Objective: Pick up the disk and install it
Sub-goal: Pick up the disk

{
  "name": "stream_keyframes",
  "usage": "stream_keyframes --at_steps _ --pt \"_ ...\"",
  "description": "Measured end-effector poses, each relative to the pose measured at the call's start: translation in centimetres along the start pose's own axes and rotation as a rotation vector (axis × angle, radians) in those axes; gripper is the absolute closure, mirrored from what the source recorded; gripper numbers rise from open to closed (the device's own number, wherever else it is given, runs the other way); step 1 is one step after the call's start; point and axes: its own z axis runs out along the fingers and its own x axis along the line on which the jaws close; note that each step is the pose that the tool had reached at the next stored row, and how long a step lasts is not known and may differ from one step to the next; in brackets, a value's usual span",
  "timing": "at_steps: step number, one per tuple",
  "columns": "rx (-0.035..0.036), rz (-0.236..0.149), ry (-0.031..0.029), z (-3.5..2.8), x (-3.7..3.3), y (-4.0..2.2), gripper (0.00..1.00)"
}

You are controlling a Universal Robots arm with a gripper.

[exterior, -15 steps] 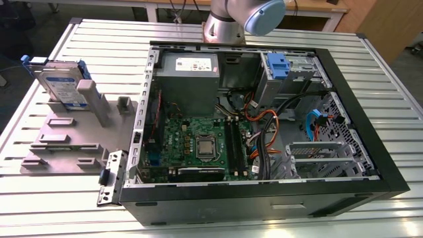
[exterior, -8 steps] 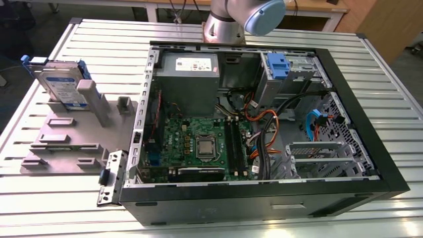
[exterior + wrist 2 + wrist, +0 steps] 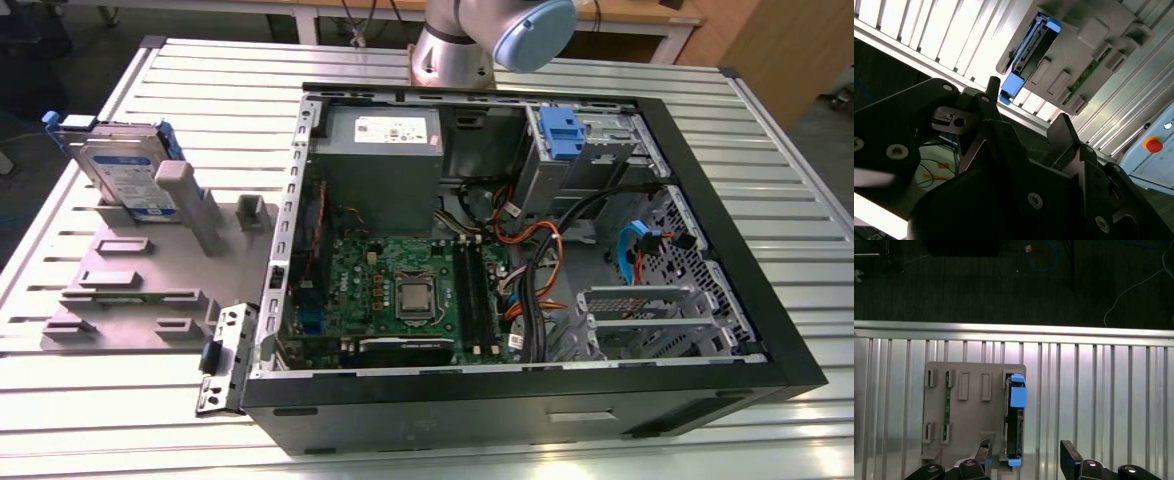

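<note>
The claw point(image 3: 1026, 452) hangs spread wide and holds nothing. In the first wrist view its dark fingertips point(image 3: 1070, 454) sit either side of the disk point(image 3: 1015, 425), clear of it and not touching. The disk stands on edge in its blue carrier, slotted into the grey holder point(image 3: 969, 415). That holder lies flat on the slatted metal surface point(image 3: 774, 150), on the exterior view's left, just beside the open computer case point(image 3: 534, 405), with the disk at its far end. The second wrist view agrees: fingers apart, with the disk well beyond them.
</note>
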Motion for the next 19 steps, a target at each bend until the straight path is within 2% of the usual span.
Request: stream_keyframes --at_steps 19 --pt "-0.0001 0.000 0.0000 1.03 0.04 -0.02 0.35"
